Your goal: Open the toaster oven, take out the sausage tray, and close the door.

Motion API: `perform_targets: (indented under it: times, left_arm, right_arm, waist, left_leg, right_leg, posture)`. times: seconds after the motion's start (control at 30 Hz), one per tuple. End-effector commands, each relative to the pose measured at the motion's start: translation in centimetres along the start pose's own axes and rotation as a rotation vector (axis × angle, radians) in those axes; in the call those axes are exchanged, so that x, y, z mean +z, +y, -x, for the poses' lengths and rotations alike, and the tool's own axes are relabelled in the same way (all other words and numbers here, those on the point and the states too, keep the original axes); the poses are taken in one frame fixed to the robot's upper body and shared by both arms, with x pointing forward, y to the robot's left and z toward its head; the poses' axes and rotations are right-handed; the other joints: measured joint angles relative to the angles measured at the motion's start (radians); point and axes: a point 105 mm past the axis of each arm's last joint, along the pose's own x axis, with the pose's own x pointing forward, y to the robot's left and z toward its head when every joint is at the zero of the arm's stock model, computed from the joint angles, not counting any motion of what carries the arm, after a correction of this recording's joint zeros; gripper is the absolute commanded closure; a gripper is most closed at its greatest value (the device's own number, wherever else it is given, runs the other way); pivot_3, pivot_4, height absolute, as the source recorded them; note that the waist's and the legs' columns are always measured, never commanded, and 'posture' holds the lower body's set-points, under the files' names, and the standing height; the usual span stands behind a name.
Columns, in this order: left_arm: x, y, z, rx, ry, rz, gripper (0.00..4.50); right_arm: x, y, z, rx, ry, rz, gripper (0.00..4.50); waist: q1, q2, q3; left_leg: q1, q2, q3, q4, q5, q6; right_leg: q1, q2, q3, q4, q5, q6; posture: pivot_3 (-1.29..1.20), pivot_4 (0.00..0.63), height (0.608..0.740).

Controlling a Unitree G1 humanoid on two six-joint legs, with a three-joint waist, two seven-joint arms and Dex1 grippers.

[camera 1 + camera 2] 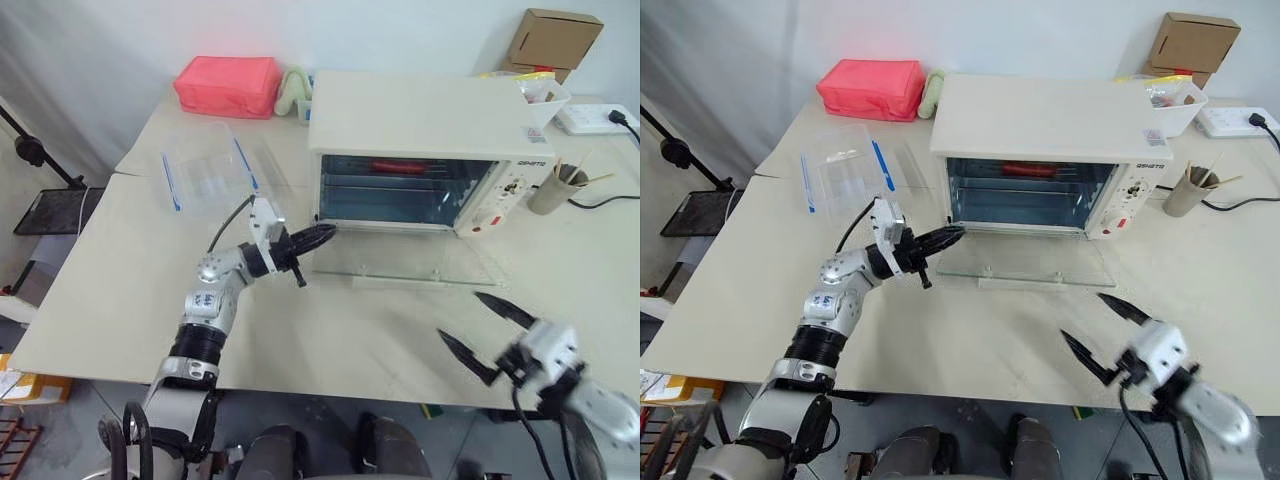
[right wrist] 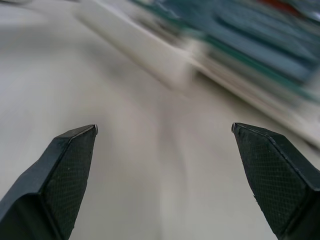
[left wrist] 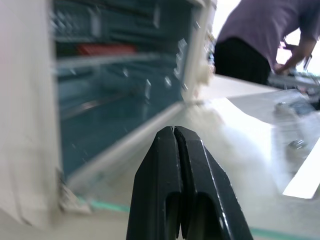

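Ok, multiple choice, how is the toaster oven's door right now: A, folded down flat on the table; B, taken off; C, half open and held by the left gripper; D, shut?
A: the door lies flat on the table in front of the toaster oven, and the shut left gripper holds nothing at its left corner.

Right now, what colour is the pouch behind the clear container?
The pouch is red-pink, clearest in the left eye view.

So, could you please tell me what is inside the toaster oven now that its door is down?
Inside the toaster oven, behind the lowered door, a red sausage lies on an upper rack. The tray under it is hard to make out, and the oven's far interior is visible.
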Motion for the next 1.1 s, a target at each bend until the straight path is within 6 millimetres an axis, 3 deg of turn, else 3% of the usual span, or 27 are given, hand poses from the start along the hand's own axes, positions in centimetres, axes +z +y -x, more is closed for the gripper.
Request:
perform_targets:
  times: [0.03, 0.17, 0.33, 0.5, 0.57, 0.67, 0.8, 0.93, 1.1]
  left_arm:
    - [0.0, -0.9, 0.2, -0.046, 0.012, -0.058, 4.47]
    - [-0.7, -1.2, 1.1, -0.040, 0.038, -0.086, 4.47]
    - [-0.9, -1.4, 1.8, -0.009, 0.040, -0.114, 4.47]
    - [0.2, -2.2, 2.6, 0.005, 0.003, -0.119, 3.33]
    - [1.1, -2.2, 3.1, 0.044, -0.034, -0.115, 2.98]
    - [2.1, -2.6, 3.9, 0.081, -0.063, -0.122, 2.10]
    - [2.4, -2.9, 4.9, 0.124, -0.059, -0.124, 1.94]
    - [2.3, -3.0, 5.3, 0.160, -0.059, -0.119, 1.92]
    - [2.3, -3.2, 5.3, 0.166, -0.067, -0.113, 1.92]
  right_arm:
    - [2.2, -1.8, 1.6, -0.125, -0.050, 0.038, 0.00]
    - [4.6, -2.3, 1.2, -0.096, -0.044, 0.147, 0.00]
    - [7.4, -2.1, -4.5, -0.001, -0.114, 0.358, 0.00]
    - [9.4, -1.2, -10.0, 0.045, -0.182, 0.442, 0.00]
    - [9.6, -1.4, -12.7, 0.007, -0.168, 0.489, 0.00]
    - [9.8, -2.0, -16.0, -0.022, -0.151, 0.609, 0.00]
    - [10.8, -3.2, -19.4, -0.103, -0.156, 0.764, 0.00]
    - [11.3, -4.3, -21.1, -0.163, -0.177, 0.849, 0.85]
    - [11.1, -4.9, -22.3, -0.178, -0.179, 0.893, 2.57]
  waist:
    - [-0.009, 0.000, 0.000]
    - [-0.016, 0.001, 0.000]
    - [-0.026, 0.000, 0.000]
    - [-0.022, 0.000, 0.000]
    - [-0.024, -0.001, 0.000]
    - [-0.029, -0.001, 0.000]
    - [-0.032, 0.000, 0.000]
    - [-0.032, 0.000, 0.000]
    - [-0.033, 0.000, 0.000]
  left_leg:
    - [0.000, 0.000, 0.001, 0.000, 0.000, 0.000]
    - [0.003, 0.001, 0.002, 0.000, 0.000, 0.000]
    - [0.002, 0.001, 0.002, 0.000, 0.000, -0.001]
    - [0.000, 0.002, 0.000, 0.000, 0.000, -0.001]
    - [-0.001, 0.001, 0.000, 0.000, 0.000, 0.000]
    - [-0.002, -0.001, 0.000, 0.002, 0.001, 0.001]
    - [-0.001, 0.000, -0.001, 0.001, 0.001, 0.001]
    - [-0.002, 0.000, -0.002, 0.000, 0.001, 0.001]
    - [-0.002, 0.000, -0.002, 0.001, 0.001, 0.001]
  right_leg:
    - [0.000, 0.000, 0.001, 0.000, 0.000, 0.000]
    - [0.000, -0.006, 0.006, 0.002, 0.000, 0.000]
    - [-0.002, -0.007, 0.013, 0.003, 0.000, -0.001]
    - [-0.003, -0.006, 0.010, 0.003, -0.001, -0.002]
    - [-0.003, -0.006, 0.008, 0.003, -0.001, -0.002]
    - [-0.003, -0.006, 0.007, 0.003, 0.000, -0.001]
    - [-0.003, -0.007, 0.007, 0.003, 0.000, -0.001]
    - [-0.003, -0.005, 0.004, 0.003, -0.001, -0.001]
    - [-0.002, -0.005, 0.001, 0.003, -0.001, -0.001]
  posture:
    - [0.00, 0.150, 0.740]
    - [0.00, 0.150, 0.740]
    - [0.00, 0.150, 0.740]
    - [0.00, 0.150, 0.740]
    - [0.00, 0.150, 0.740]
    - [0.00, 0.150, 0.740]
    - [0.00, 0.150, 0.740]
    - [0.00, 0.150, 0.740]
    - [0.00, 0.150, 0.740]
